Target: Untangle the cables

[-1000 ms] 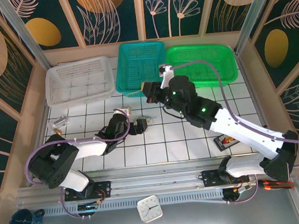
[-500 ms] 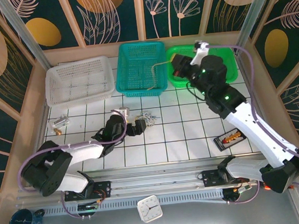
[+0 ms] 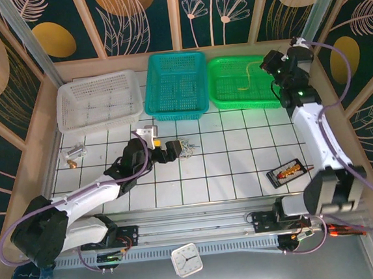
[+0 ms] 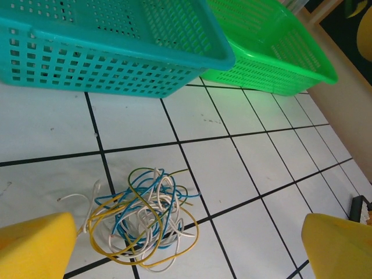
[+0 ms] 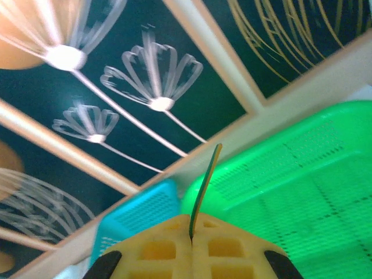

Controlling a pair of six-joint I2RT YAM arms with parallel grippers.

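A small loose tangle of thin white, blue and yellow cables lies on the white gridded table, a short way in front of the teal basket; from above the tangle sits just right of my left gripper. My left gripper is open, its yellow fingertips spread wide, with the tangle near the left one. My right gripper is raised at the green basket's right end. It is shut on one yellow-green cable, which sticks up from the pads and trails over the green basket.
Along the back stand a white basket, a teal basket and a green basket. A small black tray lies at the right front and a small metal part at the left. Wooden walls bound the table.
My right arm has swung from the table's middle to the far right, carrying the yellow-green cable over the green basket. My left arm has risen a little beside the tangle.
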